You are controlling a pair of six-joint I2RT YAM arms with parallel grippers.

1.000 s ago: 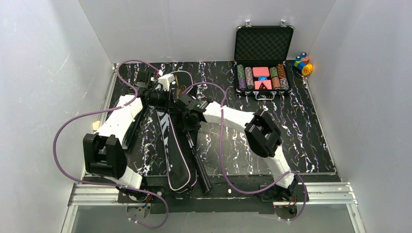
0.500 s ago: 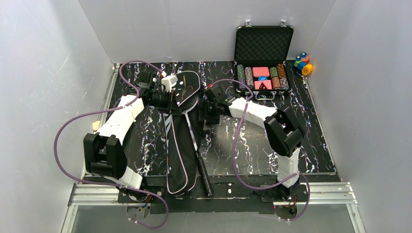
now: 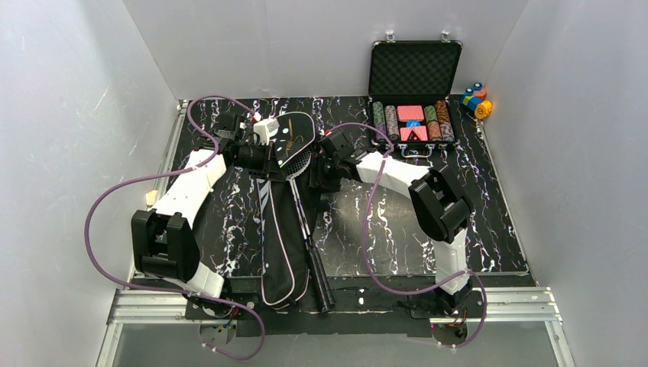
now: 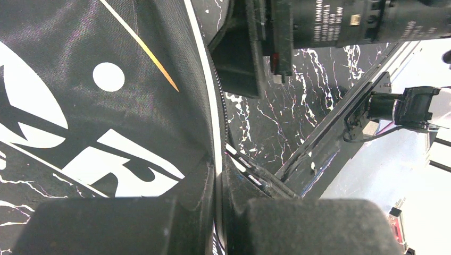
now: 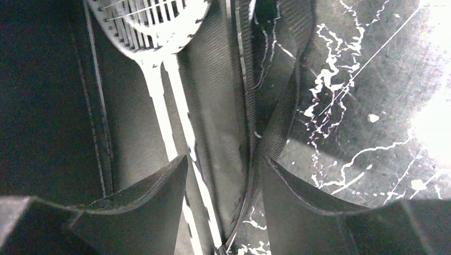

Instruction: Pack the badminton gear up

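The long black "SPORT" bag (image 3: 277, 252) lies lengthwise on the table, its head end at the back. My left gripper (image 3: 269, 149) is shut on the white-piped edge of the bag's flap (image 4: 159, 79) and holds it up. It also shows in the left wrist view (image 4: 218, 175). Two rackets (image 3: 306, 229) lie in the open bag, heads (image 5: 154, 21) toward the back and dark handles (image 3: 321, 279) toward the front. My right gripper (image 3: 319, 174) is open, its jaws (image 5: 223, 175) straddling the bag's right edge (image 5: 250, 133). No shuttlecocks show. A black printed cylinder (image 4: 345, 21) is part of my right arm.
An open black case of poker chips (image 3: 413, 122) stands at the back right, with coloured blocks (image 3: 475, 99) beside it. Purple cables loop from both arms. The table's metal rail (image 4: 340, 127) and white walls close in the left and back.
My right gripper has left the middle of the bag, swung to its right side, then edged back toward the bag's edge. The racket heads now show. My left gripper still holds the flap.
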